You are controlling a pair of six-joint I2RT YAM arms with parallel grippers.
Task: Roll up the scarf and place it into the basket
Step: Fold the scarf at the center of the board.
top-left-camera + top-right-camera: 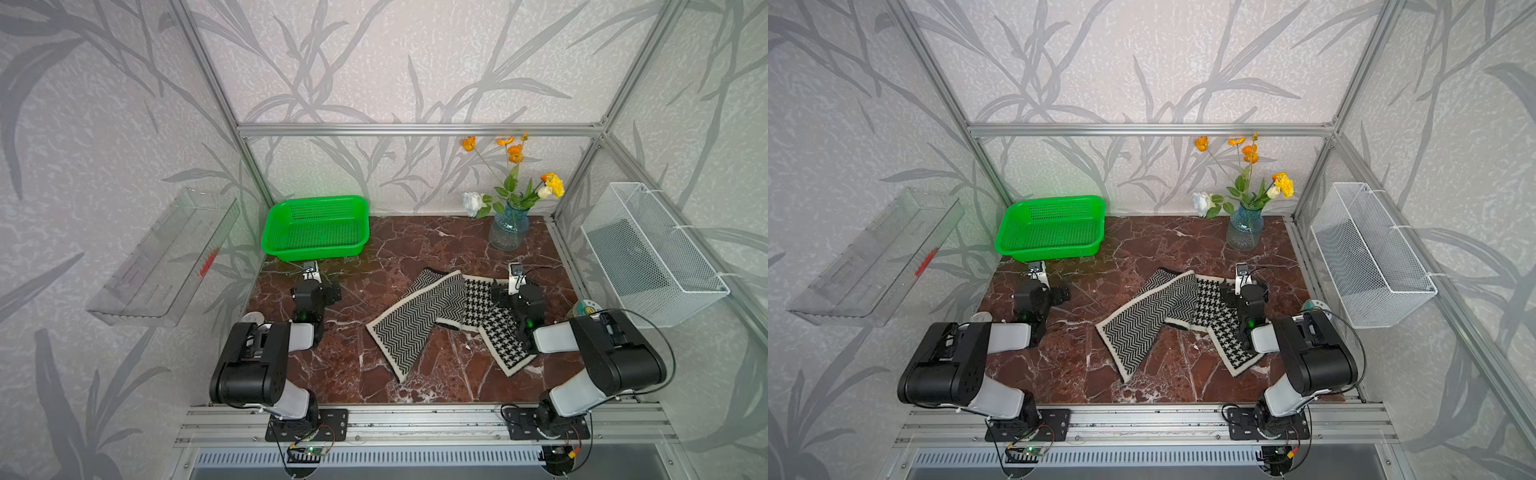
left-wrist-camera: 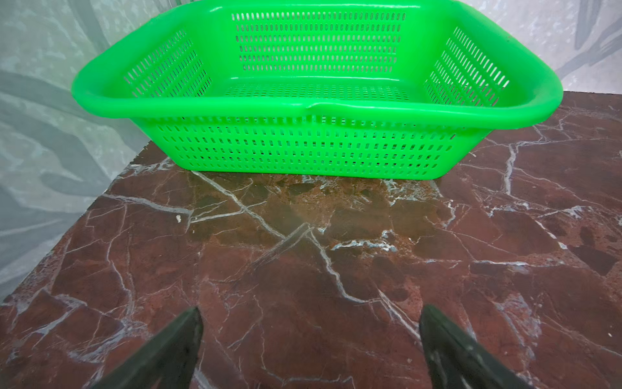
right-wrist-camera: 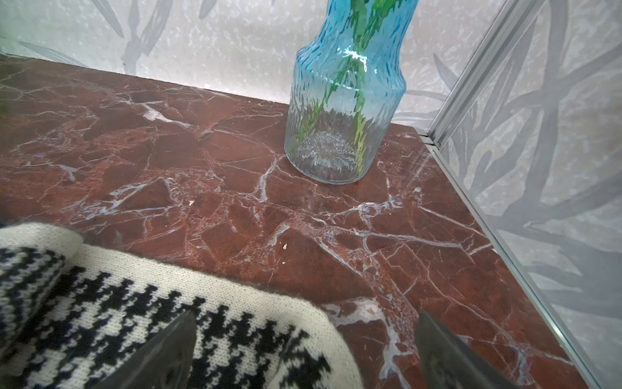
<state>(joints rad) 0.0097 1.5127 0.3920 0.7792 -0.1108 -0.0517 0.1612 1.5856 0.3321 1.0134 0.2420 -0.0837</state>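
1. Scarf (image 1: 419, 320) lies unrolled and flat on the marble table (image 1: 353, 353), from the centre out toward the near edge in both top views.
2. It is bent into an upside-down V: the herringbone leg runs toward 7 o'clock, the houndstooth leg toward 5 o'clock, and they meet at the end nearest 12 o'clock, where the herringbone overlaps the houndstooth.
3. Cream border shows along its edges, clearest in the right wrist view (image 3: 134, 320).
4. The green basket (image 1: 324, 250) stands at 10 o'clock on the table, against the back wall, well apart from the scarf, with nothing in it.
5. The left gripper (image 2: 311, 315) sits at 9 o'clock, aimed at the basket's near wall (image 2: 303, 148). Its fingers (image 2: 168, 353) are spread wide over bare marble and grip nothing.
6. The right gripper (image 3: 307, 315) sits at 3 o'clock, at the outer edge of the houndstooth leg. Its fingers (image 3: 161, 357) are spread wide too: one is over the knit, one over bare marble, with nothing clamped. Whether the one touches the fabric, I cannot tell.
7. A blue glass vase (image 1: 508, 232) of flowers stands at 1 o'clock.
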